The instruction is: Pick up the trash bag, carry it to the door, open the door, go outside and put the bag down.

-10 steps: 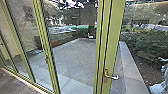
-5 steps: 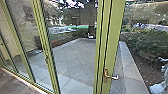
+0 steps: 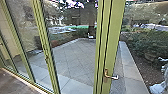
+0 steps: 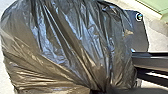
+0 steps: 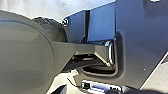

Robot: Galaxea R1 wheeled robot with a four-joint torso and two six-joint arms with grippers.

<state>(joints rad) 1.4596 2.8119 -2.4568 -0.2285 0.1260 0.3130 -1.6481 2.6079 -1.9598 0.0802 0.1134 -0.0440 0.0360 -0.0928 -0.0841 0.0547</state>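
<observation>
Trash bag (image 4: 65, 42) hung in the left gripper's (image 4: 100, 90) grasp, its dark pleats drawn together toward the grip, where the neck was blurred and partly cut off. The right gripper (image 5: 93, 90) was near the robot's dark body (image 5: 142, 37); whether it was clenched or released, I couldn't tell.

Daylight is bright — bluish glare streaks the trash bag (image 4: 67, 45).

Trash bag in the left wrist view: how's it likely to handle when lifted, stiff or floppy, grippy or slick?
Probably floppy: the trash bag is creased all over, its folds drawn together at one spot. Likely slick, given the shiny film. Rounded bulk suggests it may swing; weight I can't judge.
</observation>
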